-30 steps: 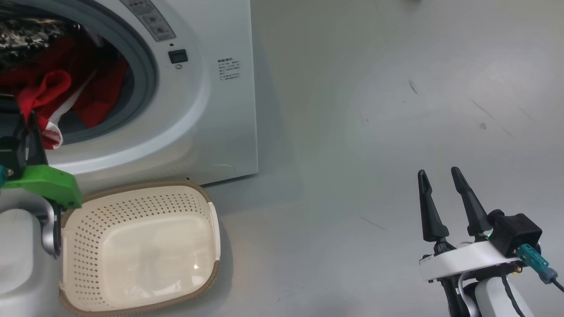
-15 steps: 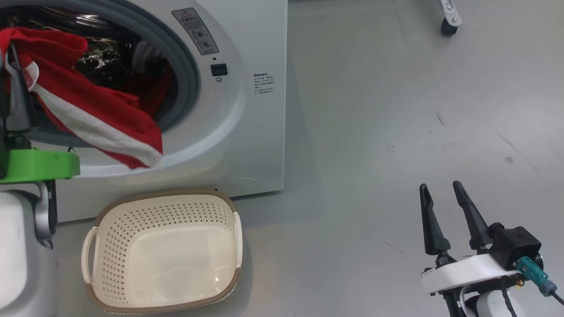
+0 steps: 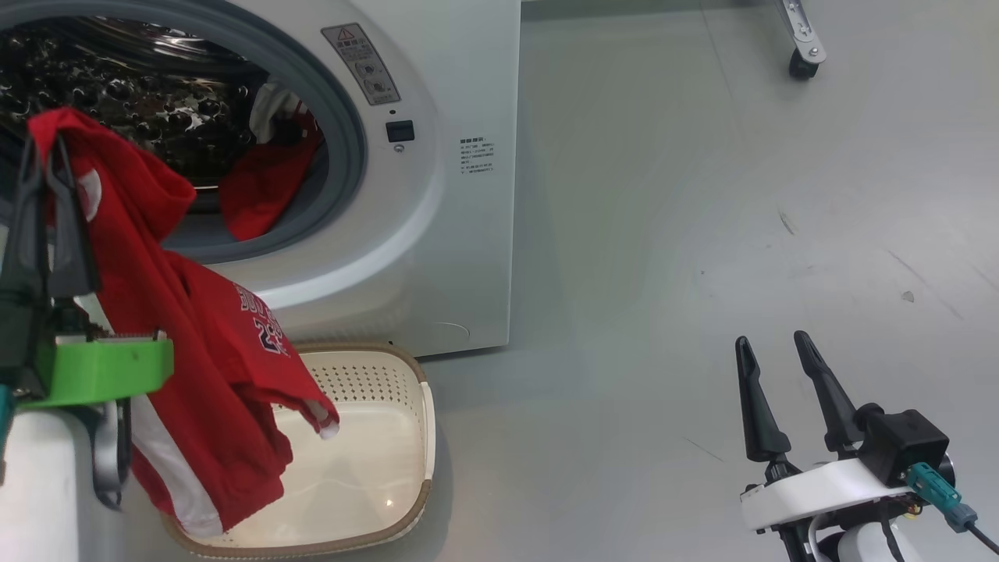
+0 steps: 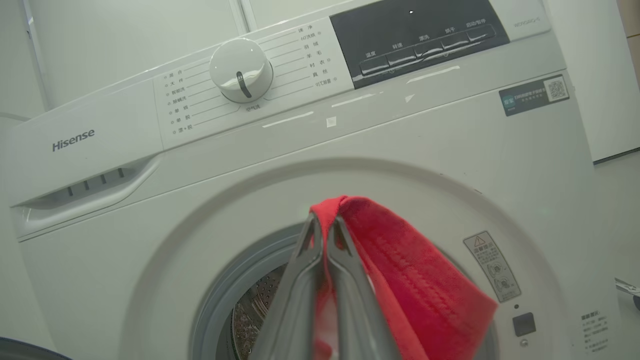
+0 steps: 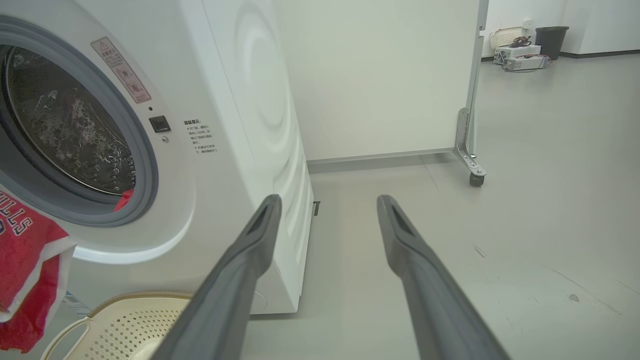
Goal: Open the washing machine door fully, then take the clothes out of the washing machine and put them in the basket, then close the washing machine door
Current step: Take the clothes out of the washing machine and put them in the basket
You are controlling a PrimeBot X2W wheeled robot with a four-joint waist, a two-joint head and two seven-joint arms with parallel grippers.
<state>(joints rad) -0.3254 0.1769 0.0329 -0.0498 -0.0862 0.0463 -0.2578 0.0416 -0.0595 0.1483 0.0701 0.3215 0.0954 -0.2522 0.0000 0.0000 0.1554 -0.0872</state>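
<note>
Garment position: the red clothes (image 3: 211,351) hang from the left pincer (image 3: 43,148), outside the washing machine (image 3: 453,234) and in front of its round opening.

The left pincer is clamped narrow on a fold at the top of the fabric. In the left wrist view its two fingers are pressed together at the left pincer (image 4: 326,222) tips. The clothes (image 4: 410,270) are caught between them and drape off to the right, across the front of the washing machine (image 4: 350,140).

From that grip the cloth falls down and to the right (lettering and a number show on it, white trim along the edge). Its lower end overlaps the near left part of the basket (image 3: 367,375) in the head view. Whether it touches the basket cannot be told.

The basket stands on the floor (image 3: 702,195), just in front of the machine and below the opening.

A second red piece (image 3: 265,187) lies inside the drum (image 3: 117,86), low on the right, against the grey gasket (image 3: 351,172).

The right pincer (image 3: 771,340) is spread wide with nothing between its fingers. It is held over bare floor, well apart from the machine, the basket and the clothes. In the right wrist view the right pincer (image 5: 329,200) points past the machine's corner, with the basket (image 5: 125,330) at lower left.
</note>
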